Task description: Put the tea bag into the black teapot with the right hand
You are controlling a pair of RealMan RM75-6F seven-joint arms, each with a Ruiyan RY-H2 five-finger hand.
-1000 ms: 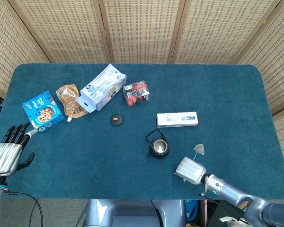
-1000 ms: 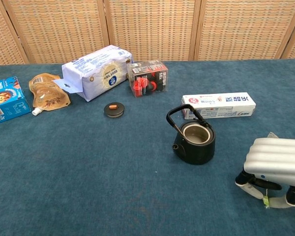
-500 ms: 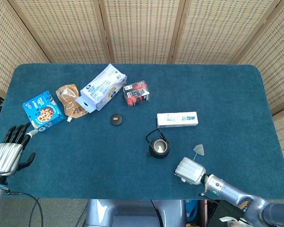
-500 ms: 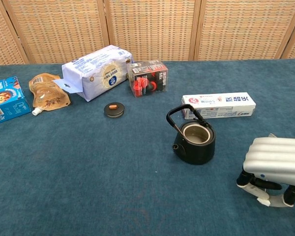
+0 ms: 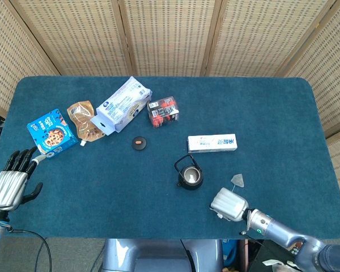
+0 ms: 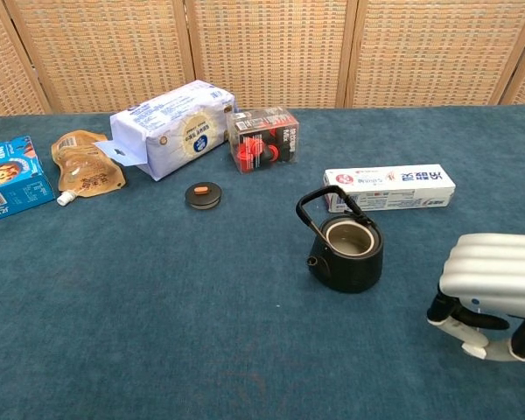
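I see the tea bag lying flat on the blue table, lower right of centre in the head view, just above my right hand and to the right of the black teapot. The teapot stands upright and lidless near the middle of the frame, handle tipped toward the upper left. My right hand sits low on the cloth at the lower right, knuckles up and fingers curled under; in the chest view the fingertips press down at the cloth, and they have the tea bag's tag between them. The bag itself is apart from the hand.

The small round lid lies left of and above the teapot. A long white box sits upper right of the pot. At the far lower left my left hand hangs off the table edge, fingers spread and holding nothing.
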